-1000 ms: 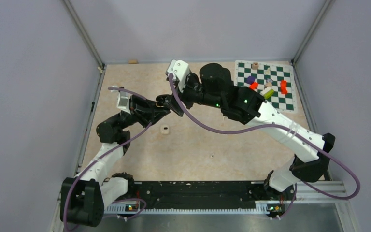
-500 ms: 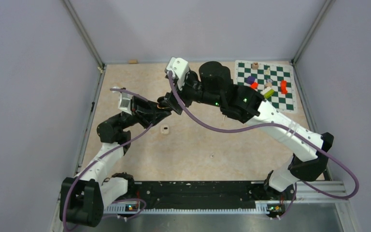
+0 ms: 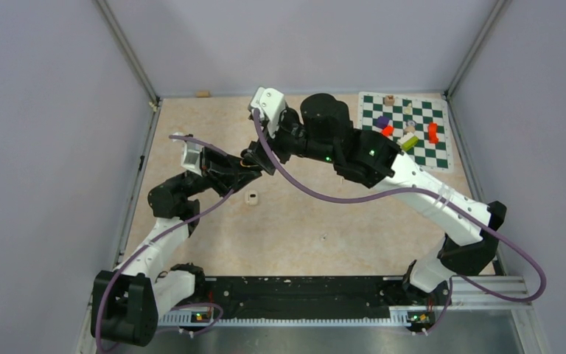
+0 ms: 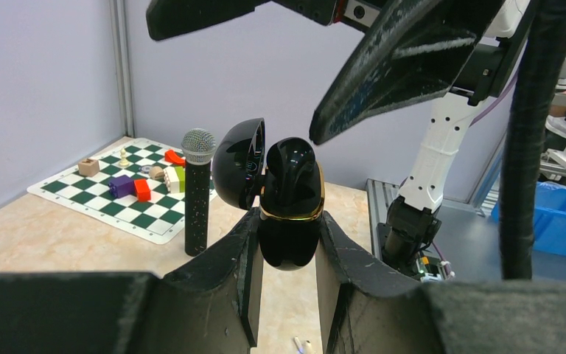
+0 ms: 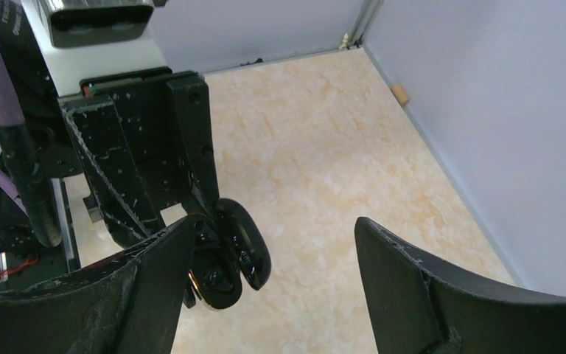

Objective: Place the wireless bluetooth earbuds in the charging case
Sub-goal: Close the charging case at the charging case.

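Standing upright with its lid swung open to one side, the glossy black charging case, ringed by a thin gold band, is pinched at its lower half between the two fingers of the left gripper and held clear of the table. In the top view the left gripper meets the right gripper over the middle of the far half of the table.

The right gripper hangs close above the case with its fingers spread wide and nothing between them. One fingertip sits just beside the top of the case; whether it touches cannot be told.

On the table just nearer the arm bases lies a whitish, squarish object, apart from both grippers and too small for detail. No bud can be made out inside the case.

The table is a beige marbled sheet. A black microphone with a silver mesh head stands upright on it, beside a green-and-white chessboard mat in the far right corner, which carries red, purple, yellow-green and wooden blocks. A small wooden piece lies at the foot of the back wall. Plain lavender walls with metal corner posts close in the cell on three sides.
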